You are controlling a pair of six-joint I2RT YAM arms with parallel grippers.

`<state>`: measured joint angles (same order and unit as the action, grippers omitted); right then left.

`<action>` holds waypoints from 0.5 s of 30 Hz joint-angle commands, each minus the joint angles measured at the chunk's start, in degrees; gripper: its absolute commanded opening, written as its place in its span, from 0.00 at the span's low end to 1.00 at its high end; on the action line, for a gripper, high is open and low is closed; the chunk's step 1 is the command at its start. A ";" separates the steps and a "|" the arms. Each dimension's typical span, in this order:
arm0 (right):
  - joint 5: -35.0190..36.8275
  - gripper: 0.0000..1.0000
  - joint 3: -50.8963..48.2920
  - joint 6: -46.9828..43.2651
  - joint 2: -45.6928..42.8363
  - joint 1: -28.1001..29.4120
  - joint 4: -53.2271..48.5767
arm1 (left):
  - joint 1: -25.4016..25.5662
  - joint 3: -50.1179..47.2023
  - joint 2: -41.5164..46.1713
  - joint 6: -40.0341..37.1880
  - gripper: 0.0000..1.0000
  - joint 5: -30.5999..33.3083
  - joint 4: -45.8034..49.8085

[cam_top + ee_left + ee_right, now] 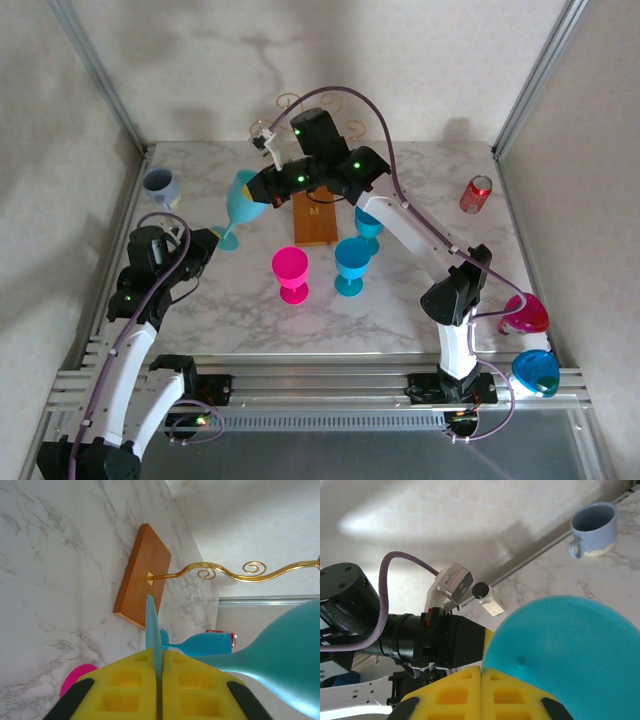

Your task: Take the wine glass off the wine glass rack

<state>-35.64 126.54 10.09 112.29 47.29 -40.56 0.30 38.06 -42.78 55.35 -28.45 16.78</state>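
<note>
While the left gripper (159, 655) pinches the teal wine glass (241, 195) by its foot, the right gripper (481, 672) clamps tight on its bowl; the wine glass rack (315, 220) stands at its three o'clock.

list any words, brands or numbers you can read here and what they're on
No text is readable.
Red can: any label is too small and blurred to read.
Blue mug: no lettering on the side shown.

The teal glass (240, 200) is tilted, its foot pinched edge-on in the left gripper (158, 662) and its bowl rim seemingly nipped by the right gripper (481, 672). The gold wire rack (142, 575) stands upright on its wooden base, just beyond the left gripper.
</note>
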 commanded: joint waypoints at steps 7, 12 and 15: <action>4.09 0.00 -0.57 -0.67 -1.26 1.21 -1.63 | -0.27 2.19 1.65 -1.28 0.38 6.13 5.03; 9.57 0.00 -0.53 -3.66 -1.08 2.93 -3.31 | -0.32 2.61 2.52 -2.50 0.41 10.78 11.67; 14.71 0.00 -0.11 -6.09 -0.54 4.72 -4.48 | -0.38 2.80 2.71 -3.10 0.41 12.00 14.22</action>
<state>-26.39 126.26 7.40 112.29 50.06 -43.38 0.27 38.94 -40.95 53.95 -19.94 25.89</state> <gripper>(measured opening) 0.038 0.404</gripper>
